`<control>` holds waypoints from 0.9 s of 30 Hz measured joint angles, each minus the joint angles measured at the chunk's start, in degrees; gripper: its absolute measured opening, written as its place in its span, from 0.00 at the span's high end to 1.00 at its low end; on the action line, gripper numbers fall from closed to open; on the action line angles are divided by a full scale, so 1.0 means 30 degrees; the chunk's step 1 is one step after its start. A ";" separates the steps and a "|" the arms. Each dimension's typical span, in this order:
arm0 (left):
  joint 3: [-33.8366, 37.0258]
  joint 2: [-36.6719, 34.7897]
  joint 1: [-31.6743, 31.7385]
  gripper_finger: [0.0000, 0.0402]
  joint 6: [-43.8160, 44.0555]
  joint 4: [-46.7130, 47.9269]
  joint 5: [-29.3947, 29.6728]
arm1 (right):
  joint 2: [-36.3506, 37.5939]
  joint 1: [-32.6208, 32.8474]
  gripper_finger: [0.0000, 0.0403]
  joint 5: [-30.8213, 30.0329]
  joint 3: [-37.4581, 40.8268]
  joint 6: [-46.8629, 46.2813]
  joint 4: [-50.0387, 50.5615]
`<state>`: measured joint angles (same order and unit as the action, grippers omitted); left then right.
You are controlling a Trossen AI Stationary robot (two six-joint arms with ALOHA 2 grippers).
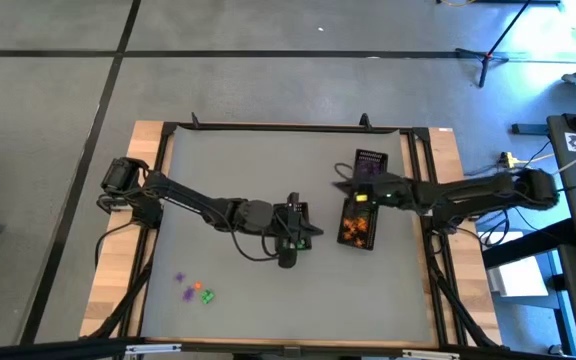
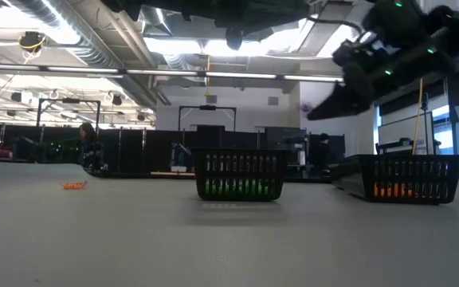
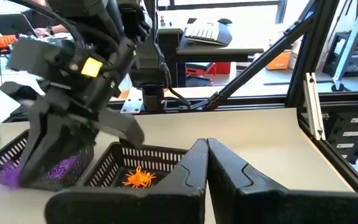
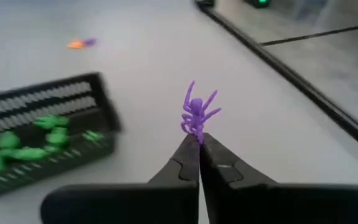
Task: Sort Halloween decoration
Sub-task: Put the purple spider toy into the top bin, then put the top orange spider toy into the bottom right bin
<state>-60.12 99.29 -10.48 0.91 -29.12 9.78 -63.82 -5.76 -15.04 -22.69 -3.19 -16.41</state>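
Pinched in the right claw (image 4: 199, 142), a purple spider (image 4: 197, 112) is carried near the purple basket (image 1: 370, 165); green and orange baskets are partly filled, the left claw (image 3: 207, 149) is closed empty, and few trinkets (image 1: 194, 290) remain on the worktop (image 1: 228, 180).

The left arm reaches from the counter's left edge toward the middle, elbow bent, and its pincer (image 3: 207, 163) has both dark fingers pressed together with nothing between them. The right arm stretches in from the right edge, held above the counter, wrist pointing toward the centre. Its pincer (image 4: 199, 144) has its fingers closed tip to tip, pinching a small purple spider (image 4: 197, 112) that stands up from the fingertips.
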 joint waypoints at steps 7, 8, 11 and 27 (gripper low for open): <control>0.0000 0.0000 0.0006 1.00 -0.0007 0.0023 0.0000 | 0.5825 -0.3819 1.00 -0.1102 0.3811 -0.1276 0.0537; 0.0000 0.0000 0.0000 1.00 -0.0007 0.0029 0.0000 | 0.6580 -0.4428 1.00 -0.1294 0.4196 -0.1778 0.0709; 0.0000 0.0000 0.0007 1.00 -0.0007 0.0027 0.0002 | 0.8258 -0.5866 0.99 -0.1240 0.4600 -0.2807 0.1822; 0.0000 0.0000 0.0007 1.00 -0.0007 0.0007 0.0007 | 0.9038 -0.8473 0.53 0.1315 0.4609 -0.3469 0.5862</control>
<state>-60.12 99.29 -10.46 0.89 -29.10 9.80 -36.71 -31.18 -11.10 -8.86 -13.60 1.18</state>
